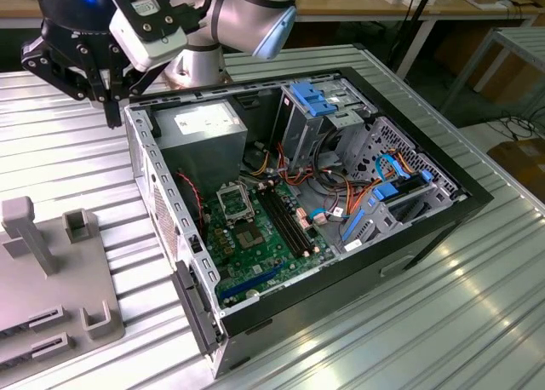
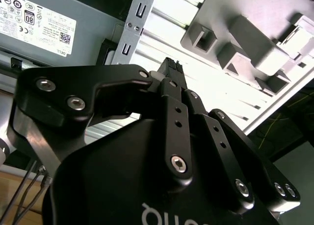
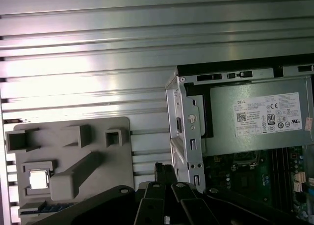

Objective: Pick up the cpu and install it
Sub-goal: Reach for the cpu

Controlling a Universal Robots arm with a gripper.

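Observation:
The cpu (image 3: 39, 180), a small silver-grey square chip, lies flat in a pocket of the grey fixture tray (image 3: 113, 158) on the ribbed metal table, outside the computer case. My gripper (image 1: 111, 113) hangs above the table just beyond the case's corner, between the tray and the case. Its black fingers (image 2: 171, 68) are shut together with nothing between them, as both wrist views show, and the tips (image 3: 163, 167) stand well off from the cpu. Inside the open case (image 1: 162, 203), the silver socket frame (image 1: 234, 204) sits on the green motherboard (image 1: 255, 245).
A grey power supply (image 1: 204, 126) fills the case corner nearest the gripper. Black memory slots (image 1: 285, 220), cable bundles (image 1: 332, 194) and blue drive brackets (image 1: 311, 96) crowd the case. The grey tray (image 1: 51, 288) carries upright posts (image 1: 19, 232).

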